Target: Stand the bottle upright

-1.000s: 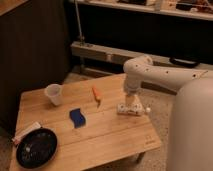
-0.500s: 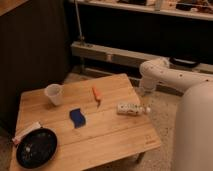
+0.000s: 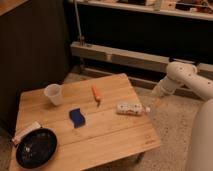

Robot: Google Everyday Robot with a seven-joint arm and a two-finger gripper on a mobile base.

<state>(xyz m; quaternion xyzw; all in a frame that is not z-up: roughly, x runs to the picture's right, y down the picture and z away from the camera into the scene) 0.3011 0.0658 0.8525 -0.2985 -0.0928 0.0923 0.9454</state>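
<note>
Camera view: the gripper (image 3: pixel 156 102) hangs just past the table's (image 3: pixel 107 137) right edge, fingers spread, grasping nothing. Near it but not touching, the bottle (image 3: pixel 131 108) lies on its side on the tabletop (cap end toward the gripper). The cup (image 3: pixel 53 94) stands well beyond.

No readable text, brand, number or sign anywhere. Bottle (image 3: pixel 131 108) label: dark marks on pale ground, not legible. Pale flat pack (image 3: pixel 26 133) at left edge of table (image 3: pixel 115 142): reddish stripe, no letters made out. Gripper (image 3: pixel 159 101): off table's right edge, near bottle's cap end, apart from it, fingers spread, holding nothing, no marking legible.
</note>
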